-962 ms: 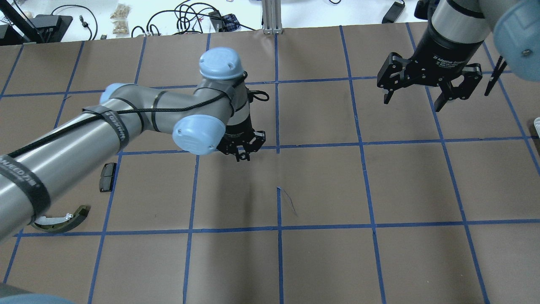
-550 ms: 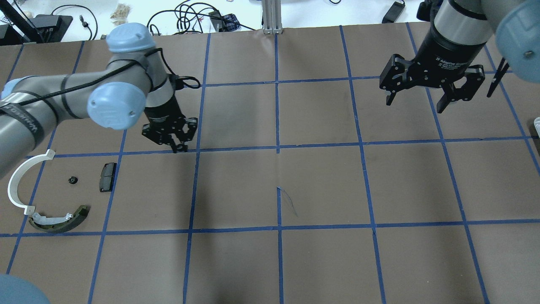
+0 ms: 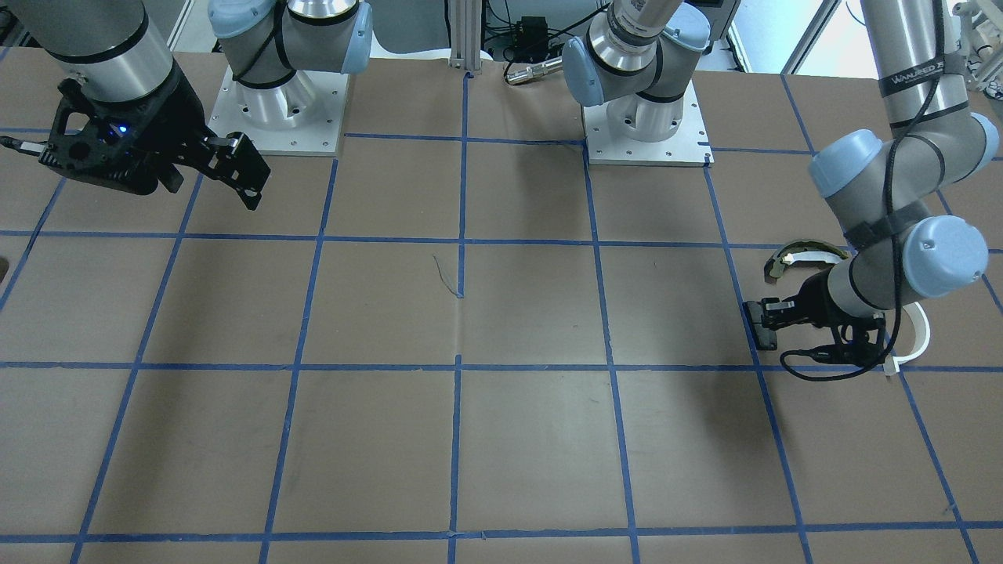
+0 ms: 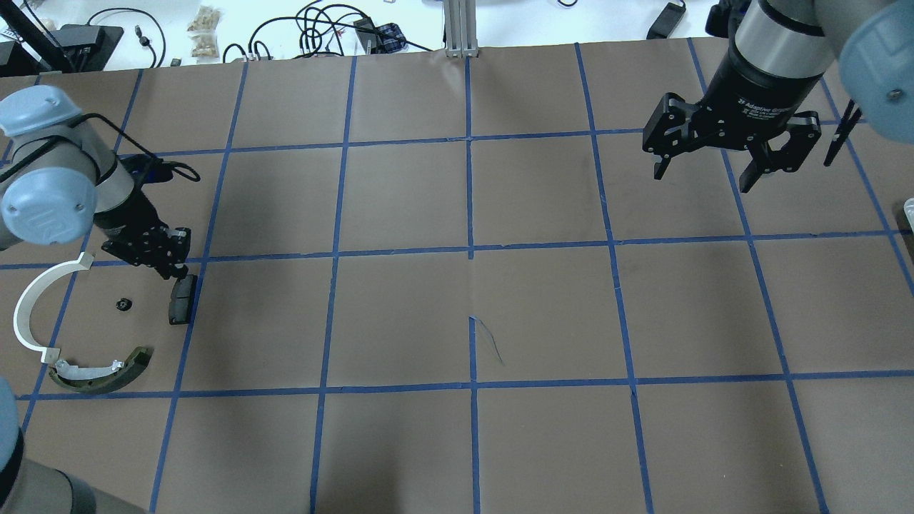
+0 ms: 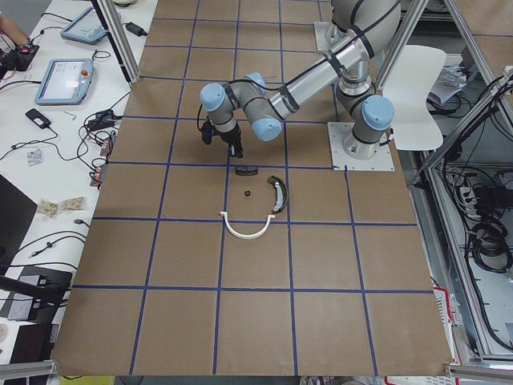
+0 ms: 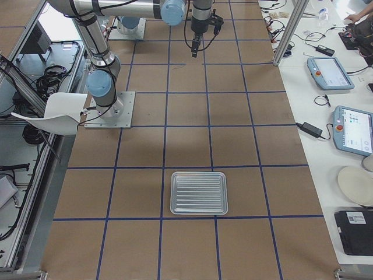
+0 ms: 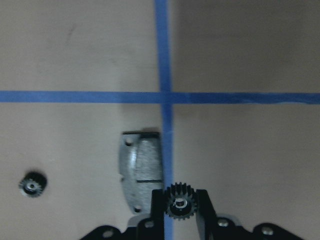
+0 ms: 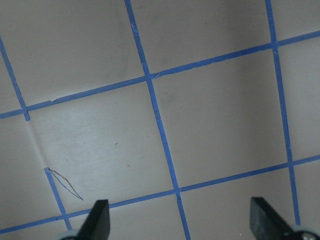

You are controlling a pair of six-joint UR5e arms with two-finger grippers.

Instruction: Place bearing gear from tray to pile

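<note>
In the left wrist view a small black toothed bearing gear (image 7: 178, 196) sits pinched between the fingers of my left gripper (image 7: 178, 206), which is shut on it. That gripper (image 4: 173, 270) hangs just above the far end of the black rectangular pad (image 4: 181, 298) of the pile. The pile also has a white curved arc (image 4: 28, 314), a dark olive shoe (image 4: 103, 373) and another small gear (image 4: 123, 305) lying on the paper. The tray (image 6: 199, 192) shows bare in the exterior right view. My right gripper (image 4: 700, 180) hovers open at the far right, holding nothing.
Brown paper with a blue tape grid covers the table (image 4: 471, 314). Cables, boxes and small bags lie past the far edge (image 4: 321, 28). The two arm bases (image 3: 642, 117) stand at the robot's side. Tablets and gear lie on a side bench (image 6: 344, 116).
My left arm has swung from the table's middle to the left with the gear still held, ending over the pile's black pad. The right gripper has barely moved.
</note>
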